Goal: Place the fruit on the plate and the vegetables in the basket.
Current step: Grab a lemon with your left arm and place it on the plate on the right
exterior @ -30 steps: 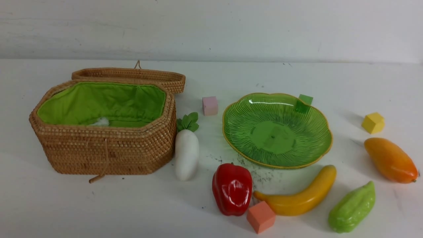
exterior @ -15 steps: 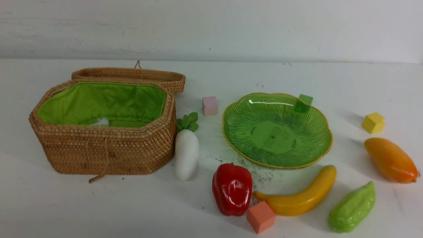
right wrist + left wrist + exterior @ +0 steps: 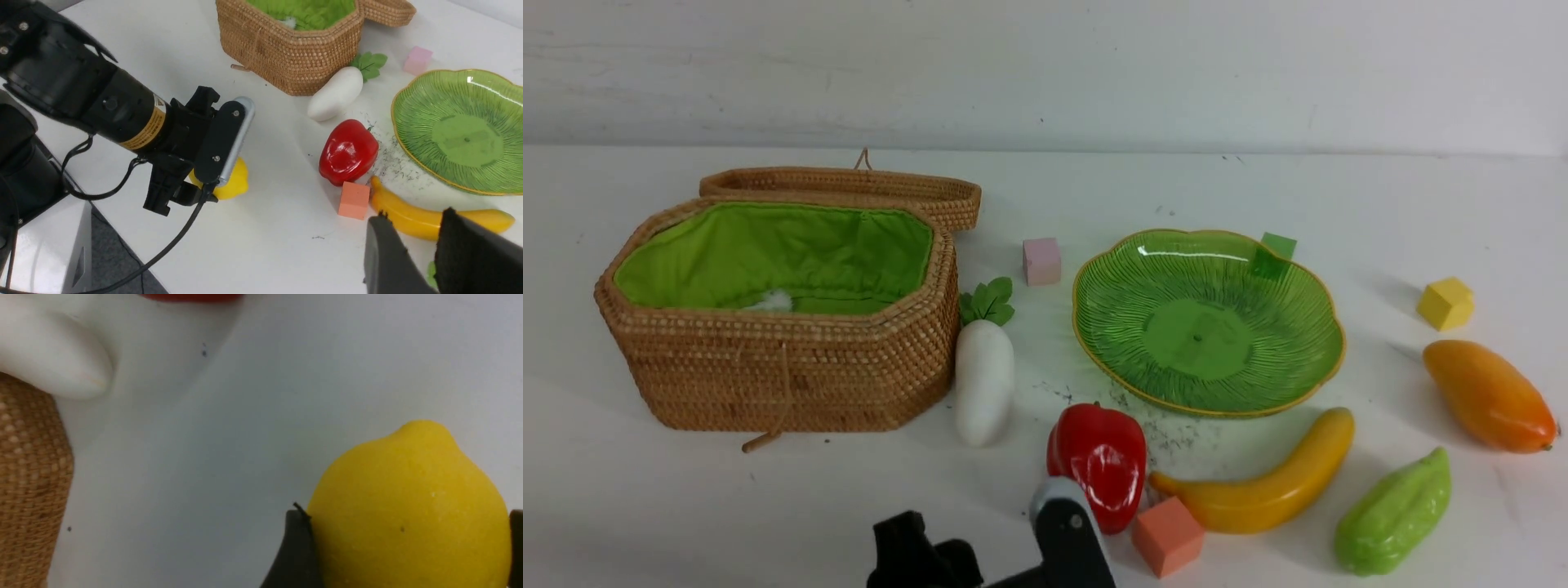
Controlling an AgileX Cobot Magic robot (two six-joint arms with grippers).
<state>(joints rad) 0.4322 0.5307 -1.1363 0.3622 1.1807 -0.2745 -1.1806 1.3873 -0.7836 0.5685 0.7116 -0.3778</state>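
Well, the basket (image 3: 784, 384) lies at ten o'clock from my left gripper (image 3: 408, 535), and the plate (image 3: 1258, 380), bare of fruit, lies at one o'clock. The lemon (image 3: 408, 486) sits between my left jaws, which stand wide and press on its two flanks. I judge it light, stiff and glossy, so it could squirt free. The broad middle is the place to hold it, not the nub. My right gripper (image 3: 414, 216) hangs slightly parted and empty. The front view hides the lemon entirely. The right wrist view shows it under my left gripper, and the left wrist view shows the contact.
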